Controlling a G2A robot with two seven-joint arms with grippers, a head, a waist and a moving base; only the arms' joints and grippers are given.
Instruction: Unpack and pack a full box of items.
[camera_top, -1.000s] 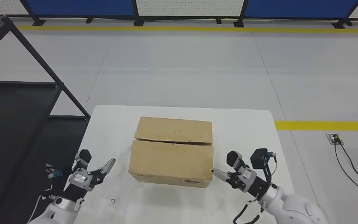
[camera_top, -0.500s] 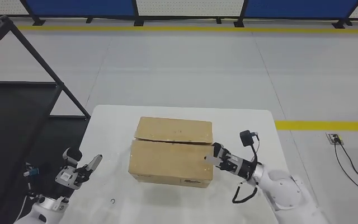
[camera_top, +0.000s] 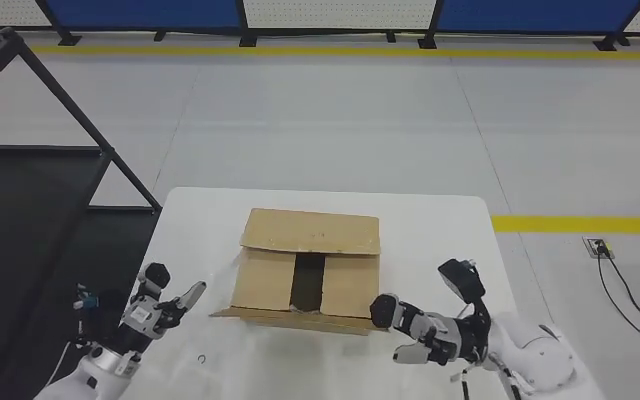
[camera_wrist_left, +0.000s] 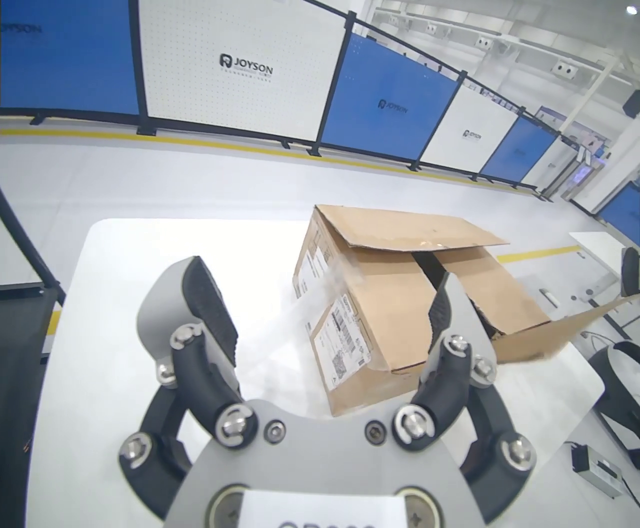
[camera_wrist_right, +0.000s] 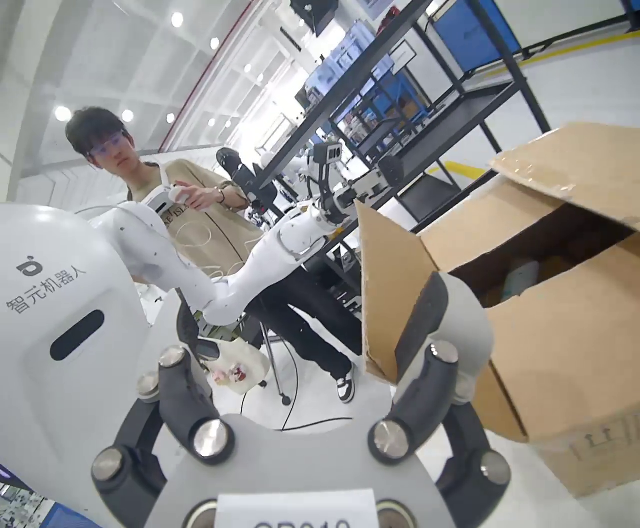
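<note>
Box (camera_top: 310, 275) centred on table (camera_top: 430, 230), near flap (camera_top: 290, 318) folded out toward robot. Right gripper (camera_top: 397, 332) spread, flap corner against one pad. Left gripper (camera_top: 176, 285) spread, well apart. Risk: unpinched flap could spring shut, and a harder pull could drag the unbraced box.

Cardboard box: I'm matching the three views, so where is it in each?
Top view: box at the centre of the table.
Left wrist view: box ahead of the left gripper.
Right wrist view: box close beside the right gripper.
Shared landmark: its front flap, folded outward.
</note>
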